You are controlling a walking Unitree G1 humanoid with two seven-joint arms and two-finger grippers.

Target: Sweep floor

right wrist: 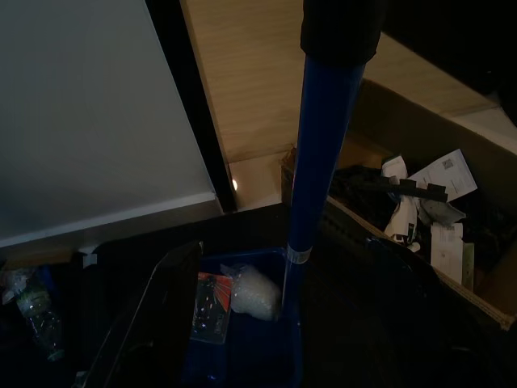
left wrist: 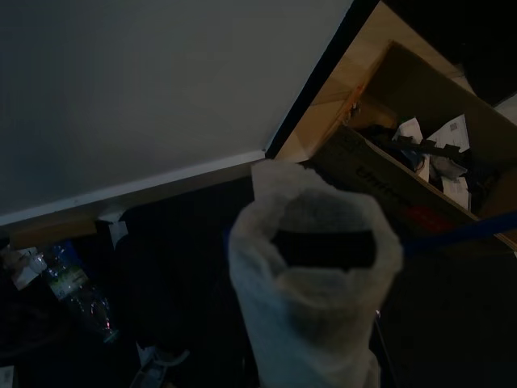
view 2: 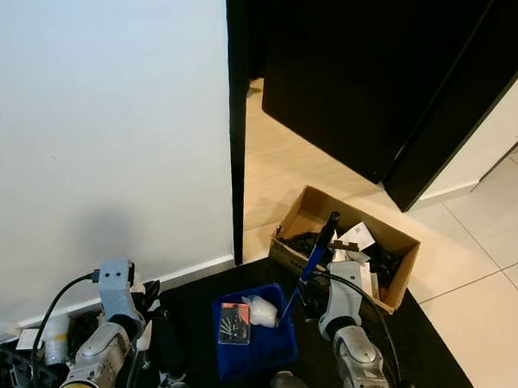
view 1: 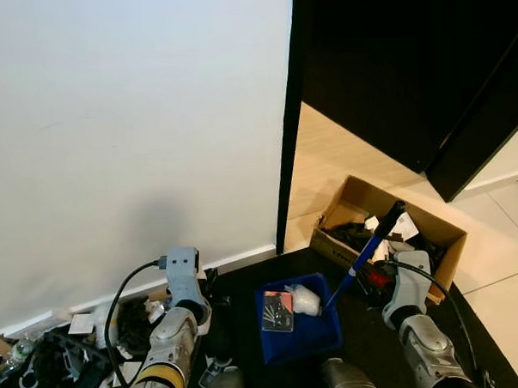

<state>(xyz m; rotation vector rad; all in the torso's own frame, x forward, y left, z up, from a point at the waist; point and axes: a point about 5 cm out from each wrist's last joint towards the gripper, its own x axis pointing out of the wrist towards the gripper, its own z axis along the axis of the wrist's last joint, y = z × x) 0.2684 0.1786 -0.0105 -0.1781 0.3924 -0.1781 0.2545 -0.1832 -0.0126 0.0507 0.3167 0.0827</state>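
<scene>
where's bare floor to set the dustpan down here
Free: the pale wood floor between the black door edge and the cardboard box, and the tiles right of the box. Crowded: bottles and cables along the white wall.

The dustpan (view 1: 301,330) is deep blue, its handle (view 1: 365,255) blue with a black grip. A white crumpled wad (view 1: 303,300) and a red-and-black packet (view 1: 277,311) lie in it. The cardboard box (view 1: 354,203) is tan, the wall (view 1: 127,122) white, the floor mat (view 1: 368,335) black.
</scene>
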